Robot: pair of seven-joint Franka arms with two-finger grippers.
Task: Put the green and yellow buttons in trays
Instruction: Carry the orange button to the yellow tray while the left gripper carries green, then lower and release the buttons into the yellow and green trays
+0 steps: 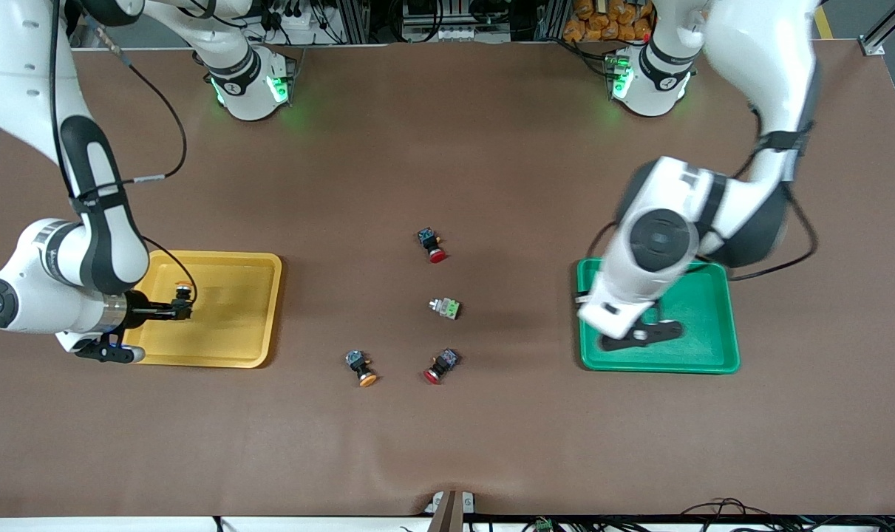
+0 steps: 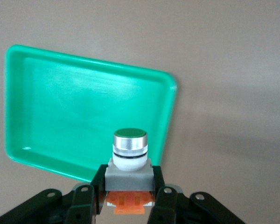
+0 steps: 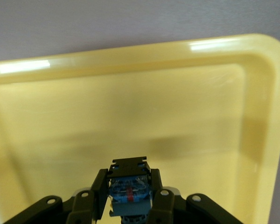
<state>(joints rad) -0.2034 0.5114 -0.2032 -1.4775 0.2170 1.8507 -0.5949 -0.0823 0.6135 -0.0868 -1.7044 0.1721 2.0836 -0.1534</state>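
Left gripper clamps a grey-bodied, green-capped plastic switch over the glossy green rectangular tray; right gripper pinches a black-bodied switch over the smooth yellow tray, nine o'clock.

No readable text, labels or nos. on anything in view.
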